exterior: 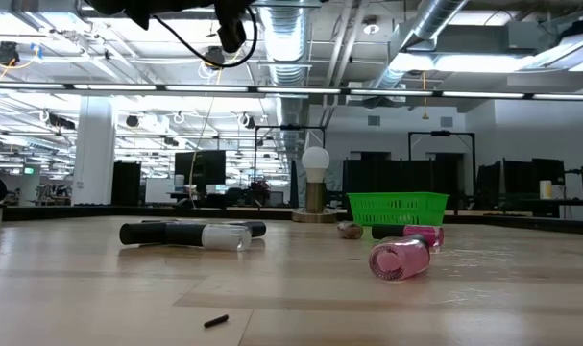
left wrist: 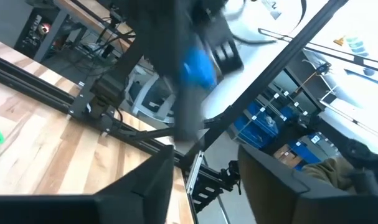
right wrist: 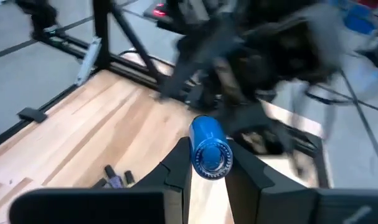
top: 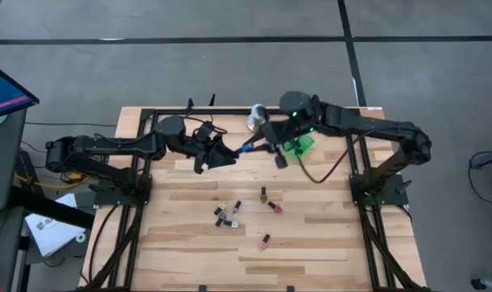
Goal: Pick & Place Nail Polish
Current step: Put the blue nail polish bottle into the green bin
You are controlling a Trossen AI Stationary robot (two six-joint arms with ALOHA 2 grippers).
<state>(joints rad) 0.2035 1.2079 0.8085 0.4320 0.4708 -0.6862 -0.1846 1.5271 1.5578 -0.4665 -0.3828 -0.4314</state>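
A blue nail polish bottle (top: 246, 148) hangs in the air over the table's far middle, between my two grippers. My right gripper (top: 263, 146) is shut on it; the right wrist view shows the bottle (right wrist: 207, 146) end-on. My left gripper (top: 231, 156) stands just to its left, open, its fingers apart with nothing between them (left wrist: 207, 180); the bottle (left wrist: 198, 65) shows beyond them. Several more small bottles (top: 263, 195) lie on their sides on the wooden table (top: 327, 235), among them a pink one (exterior: 401, 259) and a clear one (exterior: 224, 235). My right gripper pinches the blue bottle's body by its sides (right wrist: 196, 157) between its two fingers. The fingers come from the table's right, slanting a little downward, and lie along the bottle. One round end (right wrist: 210, 158) faces back toward the wrist. The bottle is lifted clear of the table.
A green basket (top: 298, 144) stands on the table under my right arm, near the far edge. A white-domed object on a metal base (top: 256, 116) stands beside it. A small dark bit (exterior: 215, 321) lies near the front edge. Black frame rails (top: 140, 186) border the table's sides.
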